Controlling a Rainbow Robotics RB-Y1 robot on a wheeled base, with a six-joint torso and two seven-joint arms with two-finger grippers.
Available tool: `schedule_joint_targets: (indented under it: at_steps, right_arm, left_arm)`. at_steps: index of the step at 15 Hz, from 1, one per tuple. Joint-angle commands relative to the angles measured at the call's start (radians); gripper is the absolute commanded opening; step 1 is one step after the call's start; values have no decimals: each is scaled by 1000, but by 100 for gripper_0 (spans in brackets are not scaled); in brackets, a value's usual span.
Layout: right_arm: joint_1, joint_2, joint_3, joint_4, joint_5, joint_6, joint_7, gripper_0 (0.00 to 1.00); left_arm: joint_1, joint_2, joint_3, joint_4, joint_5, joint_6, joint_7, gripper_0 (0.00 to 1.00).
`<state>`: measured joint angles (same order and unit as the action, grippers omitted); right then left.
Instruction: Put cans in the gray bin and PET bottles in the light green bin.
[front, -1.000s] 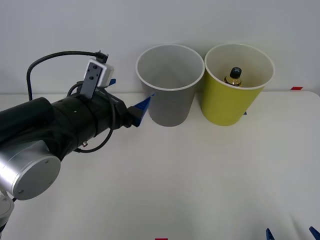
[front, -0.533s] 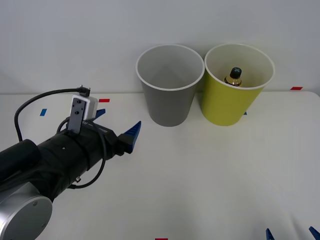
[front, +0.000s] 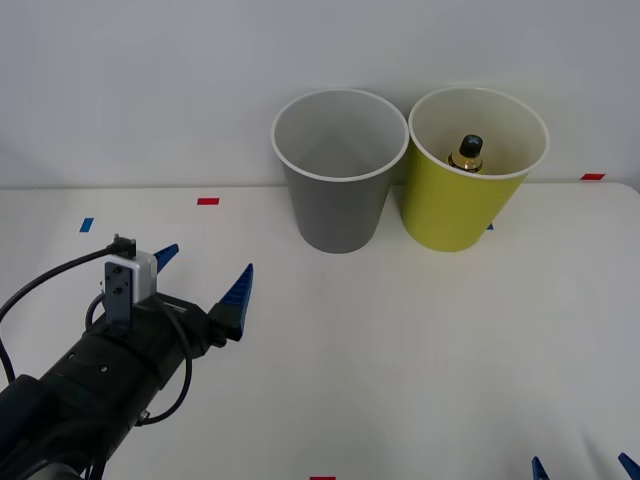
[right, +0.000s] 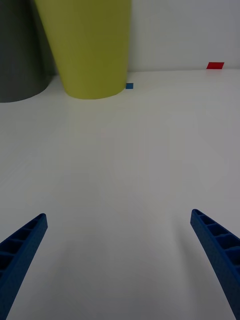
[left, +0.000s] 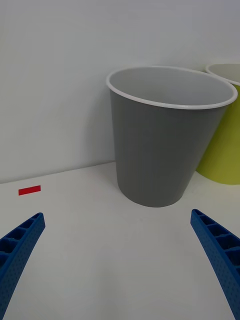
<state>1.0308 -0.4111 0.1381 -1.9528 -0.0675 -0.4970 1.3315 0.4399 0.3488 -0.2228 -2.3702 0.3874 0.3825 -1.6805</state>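
**Left end effector pulled back, empty, fingers apart**

Left end effector (front: 205, 277) now well above the table and near the robot, well short of the gray bin (front: 340, 170); a second ago up close beside that bin's wall, half a second ago midway. Fingers spread wide throughout, nothing between them. Reads as a retreat after a drop, not an approach.

PET bottle (front: 466, 153) upright inside the light green bin (front: 476, 170), far ahead and to the right of the left end effector; unchanged across the three front pictures. Bottle step looks done. No can visible on the tabletop (front: 400, 350), so probably nothing left to sort, or next item not yet placed.

Right end effector (front: 582, 466) parked at the near right edge, fingers apart, empty.

View differences:
- Front: bin interiors from above, bottle's dark cap and gold shoulder.
- Left wrist: gray bin (left: 167, 137) straight ahead, side-on, its floor hidden.
- Right wrist: light green bin (right: 86, 47) base ahead, bare tabletop (right: 120, 175) between fingers.
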Motion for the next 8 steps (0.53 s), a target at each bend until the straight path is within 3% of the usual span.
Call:
schedule_joint_targets:
  at_steps: [1, 8]
  right_arm:
    - [0, 0, 0, 0, 0, 0, 0, 100]
    - [0, 0, 0, 0, 0, 0, 0, 100]
  left_arm:
    - [92, 2, -64, 154, -94, -261, -4, 100]
    - [218, 15, -119, 373, -205, -587, -8, 100]
